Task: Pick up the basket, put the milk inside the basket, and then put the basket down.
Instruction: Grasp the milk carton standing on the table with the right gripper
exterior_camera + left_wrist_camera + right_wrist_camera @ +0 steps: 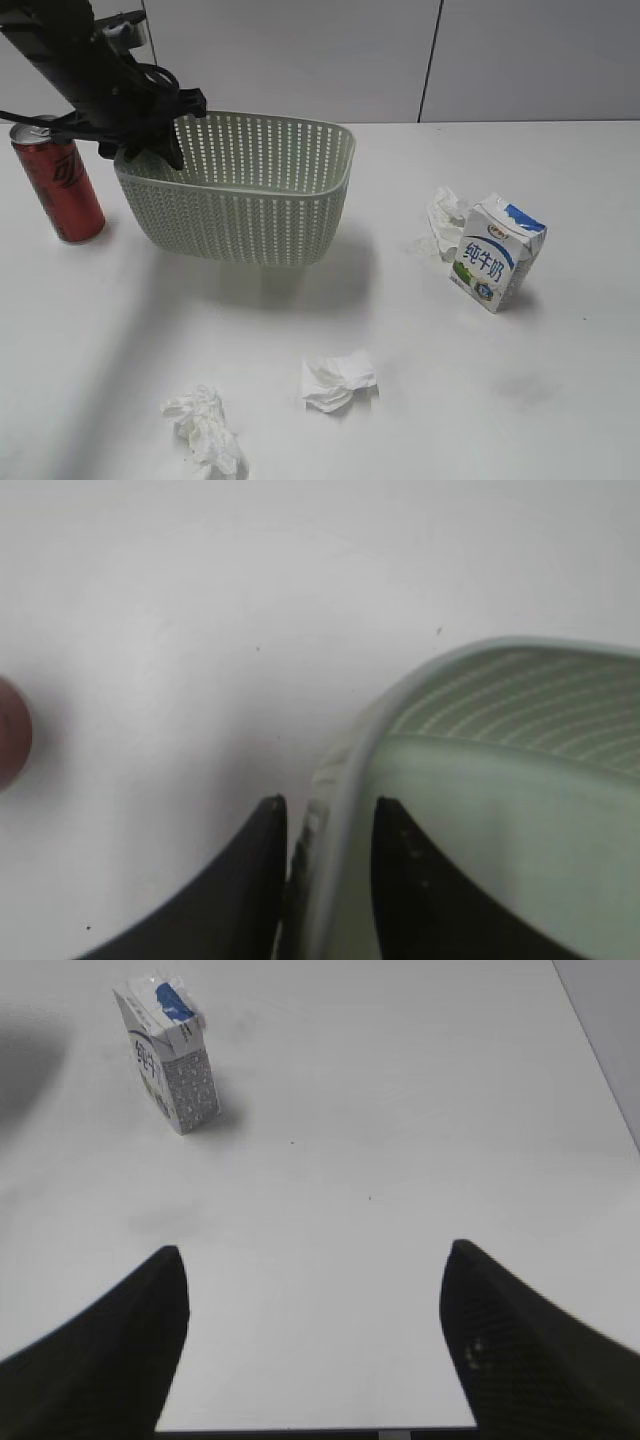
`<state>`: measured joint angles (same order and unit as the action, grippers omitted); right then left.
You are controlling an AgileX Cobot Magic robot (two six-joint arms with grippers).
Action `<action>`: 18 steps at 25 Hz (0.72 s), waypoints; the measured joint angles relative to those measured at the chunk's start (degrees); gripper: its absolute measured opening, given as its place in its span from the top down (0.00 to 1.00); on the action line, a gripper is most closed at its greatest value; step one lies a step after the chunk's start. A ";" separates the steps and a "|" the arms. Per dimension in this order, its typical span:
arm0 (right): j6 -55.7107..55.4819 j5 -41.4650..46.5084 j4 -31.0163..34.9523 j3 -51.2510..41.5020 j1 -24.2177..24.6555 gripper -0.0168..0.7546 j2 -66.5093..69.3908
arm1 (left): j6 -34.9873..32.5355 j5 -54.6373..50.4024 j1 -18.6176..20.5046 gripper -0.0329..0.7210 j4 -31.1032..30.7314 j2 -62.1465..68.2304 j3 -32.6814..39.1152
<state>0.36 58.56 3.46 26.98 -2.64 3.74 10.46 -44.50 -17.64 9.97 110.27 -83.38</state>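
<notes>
Between left fingers [265, 880], basket [240, 190] rim pinched, right fingers [130, 1350] wide, milk [168, 1055] well ahead

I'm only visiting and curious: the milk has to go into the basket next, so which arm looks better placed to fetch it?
The right, probably. Its end effector is open and empty, with the milk standing ahead of it. The left end effector is already shut on the basket rim, far from the carton.
</notes>
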 joint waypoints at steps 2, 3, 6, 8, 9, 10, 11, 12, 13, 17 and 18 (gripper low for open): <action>0.60 -0.08 0.12 -1.12 0.00 0.21 -1.71 | 0.00 -0.05 0.00 0.66 0.00 0.00 0.00; 0.83 -0.27 0.19 -1.19 0.00 0.21 -2.59 | 0.00 -0.10 0.00 0.66 0.00 0.00 0.00; 1.07 -0.81 0.23 -1.19 0.00 0.21 -3.84 | 0.00 -0.10 0.00 0.66 0.00 0.00 0.00; 1.07 -1.01 0.30 -1.23 0.00 0.21 -3.97 | 0.00 -0.17 0.00 0.66 0.00 0.00 0.00; 1.07 -1.14 0.41 -1.23 0.00 0.21 -3.97 | 0.00 -0.18 0.00 0.66 0.00 0.00 0.00; 1.07 -1.14 0.42 -1.23 0.00 0.21 -3.97 | 0.00 -0.22 0.00 0.66 -0.05 0.00 0.00; 1.15 -1.14 0.55 -1.23 0.00 0.21 -3.97 | 0.00 -0.22 0.00 0.66 -0.05 0.00 0.00; 1.15 -1.20 0.67 -1.23 0.00 0.21 -3.97 | 0.00 -0.22 0.00 0.66 -0.05 0.00 0.00; 1.15 -1.20 0.67 -1.23 0.00 0.21 -3.97 | 0.00 -0.22 0.00 0.66 -0.05 0.00 0.00; 1.15 -1.56 0.78 -1.23 0.00 0.21 -3.97 | 0.00 -0.22 0.00 0.66 -0.05 0.00 0.00; 1.15 -2.15 0.78 -1.23 0.00 0.21 -3.97 | 0.00 -0.22 0.00 0.66 -0.05 0.00 0.00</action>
<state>1.51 56.42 4.24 25.75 -2.64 -0.23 10.46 -44.72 -17.64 9.91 110.27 -83.38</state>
